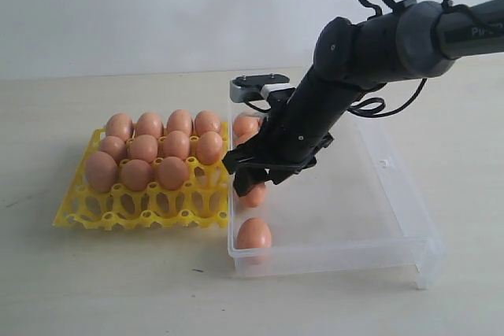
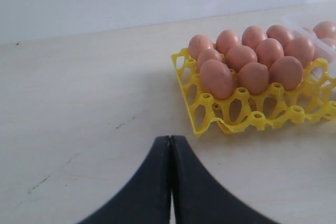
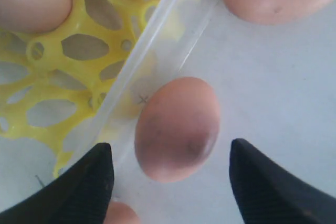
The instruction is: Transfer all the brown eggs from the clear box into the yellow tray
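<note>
The yellow tray (image 1: 134,206) lies on the left, its back rows filled with several brown eggs (image 1: 150,151). Right of it is the clear box (image 1: 346,210). My right gripper (image 1: 253,181) reaches down into the box by its left wall. It is open, its fingers either side of one brown egg (image 3: 177,127) without touching it. The right gripper (image 3: 170,150) has one finger close to the box wall. Another egg (image 1: 253,235) lies at the box's front corner, and more eggs (image 1: 246,125) lie at its back. My left gripper (image 2: 170,139) is shut and empty, over bare table short of the tray (image 2: 231,114).
The tray's front row of cells (image 1: 157,202) is unfilled. The box wall (image 3: 152,51) runs right alongside the tray's edge. The right part of the box floor (image 1: 362,186) holds nothing. A pale wall stands behind the table.
</note>
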`<move>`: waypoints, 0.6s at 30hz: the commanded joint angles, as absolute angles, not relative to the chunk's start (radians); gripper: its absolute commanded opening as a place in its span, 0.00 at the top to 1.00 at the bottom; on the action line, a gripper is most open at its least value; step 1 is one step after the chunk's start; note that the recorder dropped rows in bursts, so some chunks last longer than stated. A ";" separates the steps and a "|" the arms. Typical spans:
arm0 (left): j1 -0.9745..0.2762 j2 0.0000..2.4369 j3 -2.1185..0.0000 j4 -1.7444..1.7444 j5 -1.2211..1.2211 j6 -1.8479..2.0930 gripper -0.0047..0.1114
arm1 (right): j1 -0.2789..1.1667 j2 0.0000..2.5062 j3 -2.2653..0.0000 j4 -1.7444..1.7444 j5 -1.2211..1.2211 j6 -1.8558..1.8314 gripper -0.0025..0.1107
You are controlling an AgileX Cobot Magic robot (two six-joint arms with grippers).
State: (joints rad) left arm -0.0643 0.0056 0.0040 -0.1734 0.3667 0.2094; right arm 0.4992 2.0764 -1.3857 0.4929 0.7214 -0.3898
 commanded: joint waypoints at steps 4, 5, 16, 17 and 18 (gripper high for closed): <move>-0.069 0.000 0.000 -0.171 0.359 0.209 0.96 | 0.500 2.115 -1.391 0.528 0.624 -0.393 0.43; -0.069 0.000 0.000 -0.171 0.359 0.209 0.96 | 0.500 2.118 -1.391 0.534 0.610 -0.393 0.43; -0.069 0.000 0.000 -0.171 0.359 0.209 0.96 | 0.500 2.176 -1.391 0.607 0.525 -0.400 0.43; -0.069 0.000 0.000 -0.171 0.359 0.209 0.96 | 0.500 2.178 -1.391 0.609 0.512 -0.400 0.43; -0.069 0.000 0.000 -0.171 0.359 0.209 0.96 | 0.500 2.178 -1.391 0.609 0.500 -0.400 0.43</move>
State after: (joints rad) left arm -0.0643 0.0056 0.0040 -0.1734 0.3667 0.2094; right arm 0.4992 2.1659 -1.3857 0.5841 0.5430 -0.3921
